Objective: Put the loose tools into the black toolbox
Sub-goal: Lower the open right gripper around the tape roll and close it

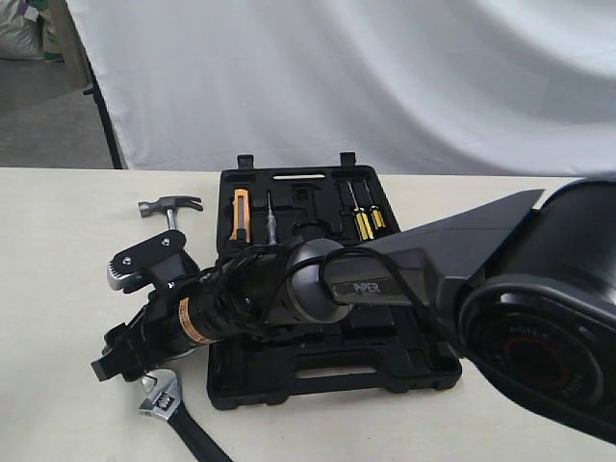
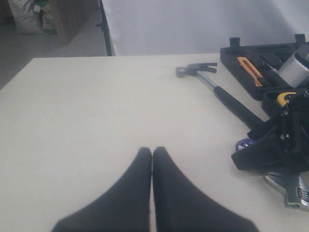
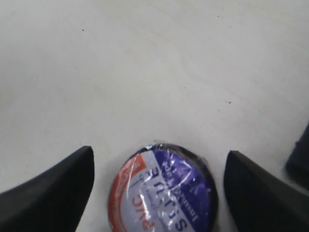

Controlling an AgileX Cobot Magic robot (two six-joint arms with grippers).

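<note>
1. Tape roll (image 3: 164, 191) lies flat on counter (image 3: 145, 58), betw. the two fingers of right tool (image 3: 159, 152). Touches neither; gap each side.
2. Roll: small, black rim, clear wrap. Label blue-violet w/ orange-red edge, white lettering.
3. Right tool: spread wide, holds nothing. Its arm reaches across open toolbox (image 1: 318, 371) to counter left of the box.
4. Left tool (image 2: 152, 151): fingers pressed together, empty, over bare counter.
5. Hammer (image 1: 171, 207) on counter just left of toolbox. Wrench (image 1: 162, 395) nr front edge, beside right tool.
</note>
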